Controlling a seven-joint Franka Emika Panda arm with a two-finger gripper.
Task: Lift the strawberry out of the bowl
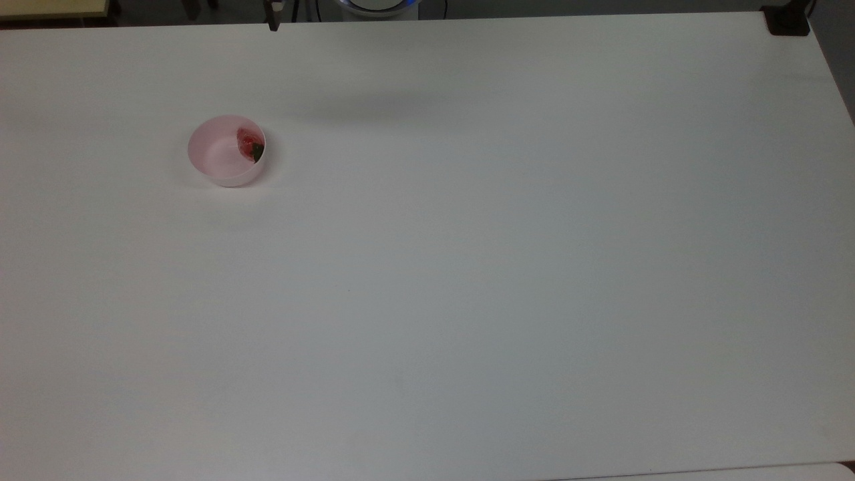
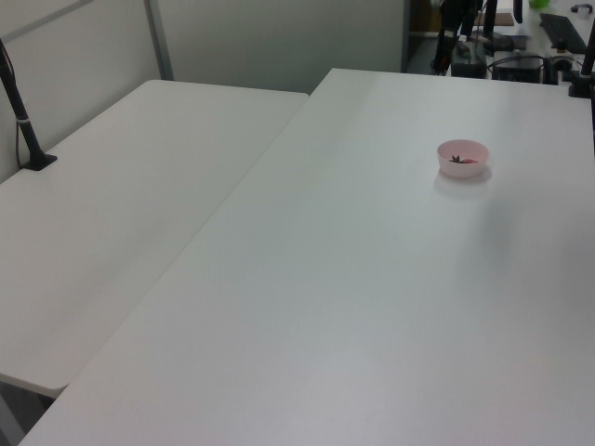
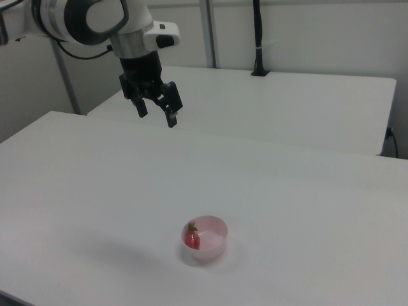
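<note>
Strawberry [image 3: 192, 238] lies inside the pink bowl [image 3: 214, 250], against the wall on the right view's left, leaf cap up. Bowl stands on the white table [image 3: 306, 191]. Gripper [image 3: 156, 114] hangs high above the table, well apart from the bowl, fingers spread apart and holding nothing.

No writing to read anywhere around me.

The bowl [image 3: 205, 238] is plain pink with no label or mark, the strawberry [image 3: 192, 238] carries none, and the white table [image 1: 467, 267] is bare of print; my own arm's casing [image 3: 95, 19] shows no brand or number that I can make out.
</note>
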